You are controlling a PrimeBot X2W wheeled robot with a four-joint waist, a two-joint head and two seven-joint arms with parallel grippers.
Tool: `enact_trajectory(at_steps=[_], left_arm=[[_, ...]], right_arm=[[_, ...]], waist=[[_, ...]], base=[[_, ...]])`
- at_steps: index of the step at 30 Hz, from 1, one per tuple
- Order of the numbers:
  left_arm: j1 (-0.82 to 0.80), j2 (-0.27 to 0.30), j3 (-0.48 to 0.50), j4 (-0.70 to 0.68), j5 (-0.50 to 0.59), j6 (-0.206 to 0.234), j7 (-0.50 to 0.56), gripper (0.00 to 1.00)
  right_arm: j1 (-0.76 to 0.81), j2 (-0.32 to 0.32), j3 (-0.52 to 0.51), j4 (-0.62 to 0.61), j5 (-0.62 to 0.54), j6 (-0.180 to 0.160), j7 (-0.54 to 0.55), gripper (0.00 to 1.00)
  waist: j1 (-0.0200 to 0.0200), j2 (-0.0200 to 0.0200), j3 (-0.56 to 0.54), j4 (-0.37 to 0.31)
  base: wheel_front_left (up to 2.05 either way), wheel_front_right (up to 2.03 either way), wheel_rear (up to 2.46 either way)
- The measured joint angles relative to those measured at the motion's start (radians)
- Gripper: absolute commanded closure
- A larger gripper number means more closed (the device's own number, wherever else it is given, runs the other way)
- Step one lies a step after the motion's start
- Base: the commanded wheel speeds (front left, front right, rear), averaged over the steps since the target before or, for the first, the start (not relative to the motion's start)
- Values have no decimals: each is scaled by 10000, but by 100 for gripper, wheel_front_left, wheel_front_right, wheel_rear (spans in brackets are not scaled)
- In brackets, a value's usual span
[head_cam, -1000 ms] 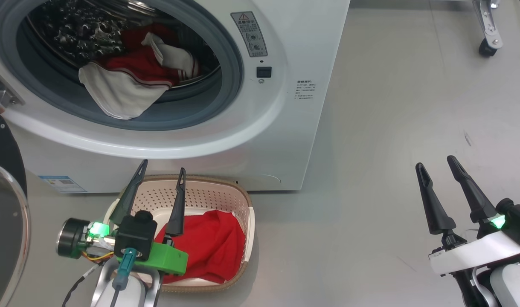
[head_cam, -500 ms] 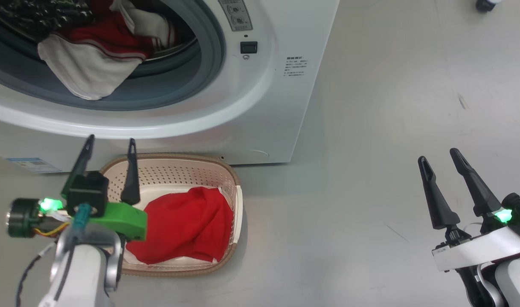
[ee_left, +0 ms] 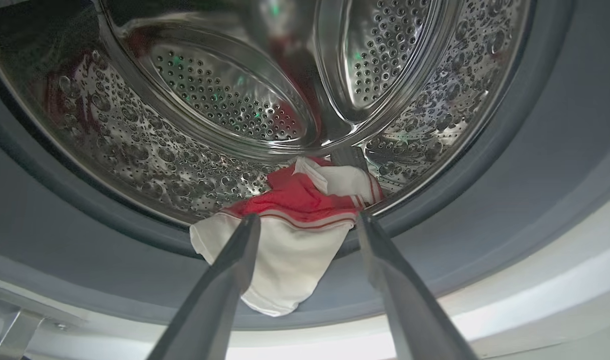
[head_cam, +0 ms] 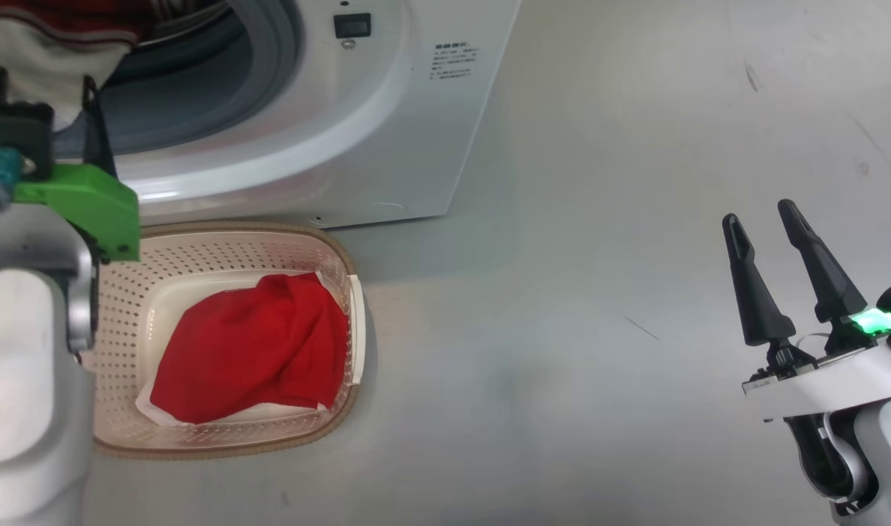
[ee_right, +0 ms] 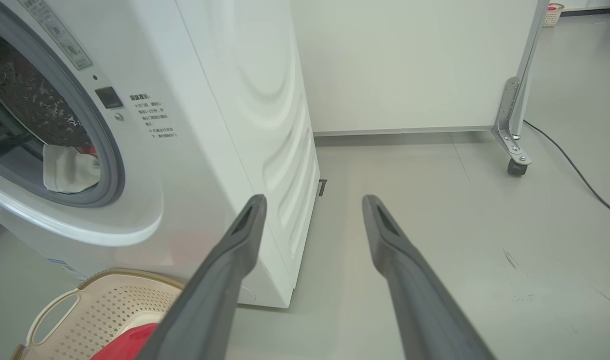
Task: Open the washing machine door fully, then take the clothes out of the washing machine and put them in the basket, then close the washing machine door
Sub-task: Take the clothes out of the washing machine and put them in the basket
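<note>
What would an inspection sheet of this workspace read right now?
Surface: scuffed pale grey floor.
Job's things: big white front-loading washing machine, porthole open; red-and-white striped clothes hanging over its grey seal; cream perforated plastic basket on the floor, holding a red garment.
Clutter: nothing seen.
Grippers: left gripper open, aimed at the hanging clothes; right gripper open, holding nothing.
Cables: black cable across the floor.
Surroundings: white wall panel; metal leg on a caster.

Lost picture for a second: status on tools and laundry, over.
Left tool open, empty, aimed at clothes draped at the washing machine mouth. Right tool open, empty, above the floor. One red garment in basket. Nothing between left tool and clothes.
</note>
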State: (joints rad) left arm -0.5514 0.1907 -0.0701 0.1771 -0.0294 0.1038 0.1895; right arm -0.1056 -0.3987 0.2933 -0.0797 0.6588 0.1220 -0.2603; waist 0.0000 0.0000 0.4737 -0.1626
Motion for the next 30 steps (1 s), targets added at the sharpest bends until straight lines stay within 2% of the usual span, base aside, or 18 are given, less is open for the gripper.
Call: enact_trajectory(at_steps=[4, 9, 13, 20, 30], left_arm=[[-941, 134, 236, 38, -44, 0, 732, 0], [-1956, 696, 405, 188, 69, 0, 1781, 0], [-2726, 788, 683, 418, 8, -2, 2568, 0], [-3415, 1423, 959, 966, 199, -2, 3570, 0], [-4161, 2199, 318, 1348, 1208, -144, 4813, 0]], right_arm=[[-337, 10, 123, -12, 169, 0, 0, 0], [-705, 105, 222, 0, 362, 0, 0, 0], [-831, 155, 382, 40, 418, 0, 0, 0], [-1233, 290, 763, 211, 535, 0, 0, 0], [-1408, 332, 926, 270, 706, 0, 0, 0]], waist=[[0, 0, 432, -317], [0, 0, 912, -745], [0, 0, 1258, -1071], [0, 0, 1673, -1646], [0, 0, 2055, -2291]], base=[[0, 0, 0], [0, 0, 0], [0, 0, 0], [0, 0, 0], [0, 0, 0]])
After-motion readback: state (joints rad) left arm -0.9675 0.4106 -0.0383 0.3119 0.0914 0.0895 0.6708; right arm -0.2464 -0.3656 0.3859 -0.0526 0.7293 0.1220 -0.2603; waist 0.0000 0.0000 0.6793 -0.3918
